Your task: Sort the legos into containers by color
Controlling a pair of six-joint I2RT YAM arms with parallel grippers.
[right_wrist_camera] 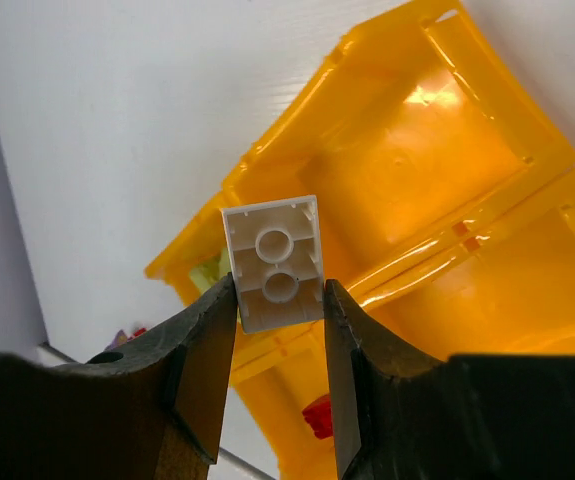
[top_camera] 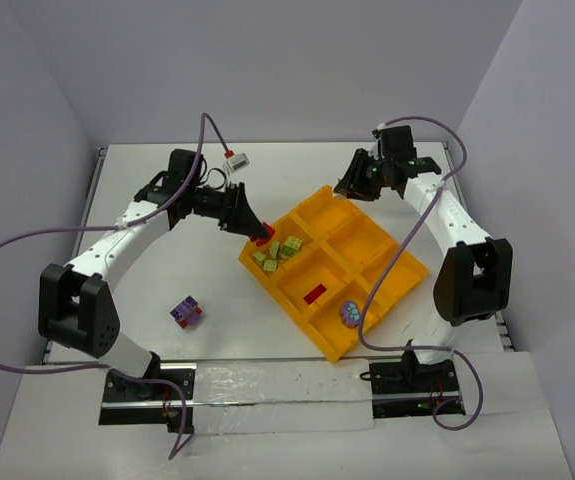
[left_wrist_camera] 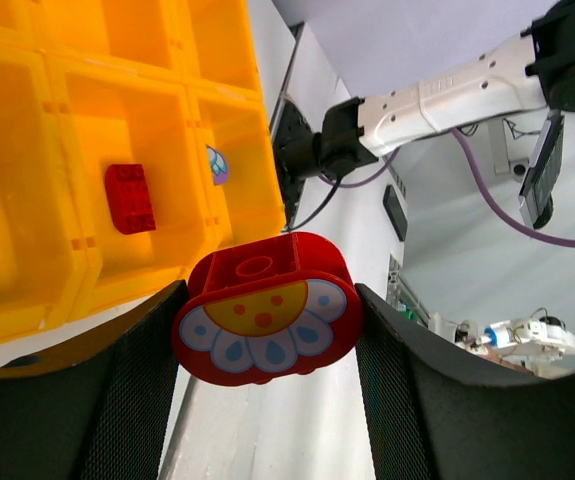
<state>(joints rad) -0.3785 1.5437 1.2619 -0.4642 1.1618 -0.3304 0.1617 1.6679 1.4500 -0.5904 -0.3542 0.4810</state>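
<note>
Top: left gripper [top_camera: 259, 233] at the left corner of the tray [top_camera: 352, 232], right gripper [top_camera: 351, 188] over its far corner; yellow-green bricks [top_camera: 277, 250] in the left compartment, purple-red clump [top_camera: 186, 312] loose on the table [top_camera: 147, 200]. Left wrist: fingers clamped on red flower-print piece [left_wrist_camera: 267, 308]. Right wrist: fingers pinching white brick [right_wrist_camera: 275, 262].

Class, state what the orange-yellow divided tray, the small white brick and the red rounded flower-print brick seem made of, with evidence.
Orange-yellow divided tray: glossy moulded plastic, probably; bright glints on walls. Small white brick: matte hard plastic; moulded tubes underneath. Red rounded flower-print brick: smooth plastic, it seems; soft sheen.
</note>
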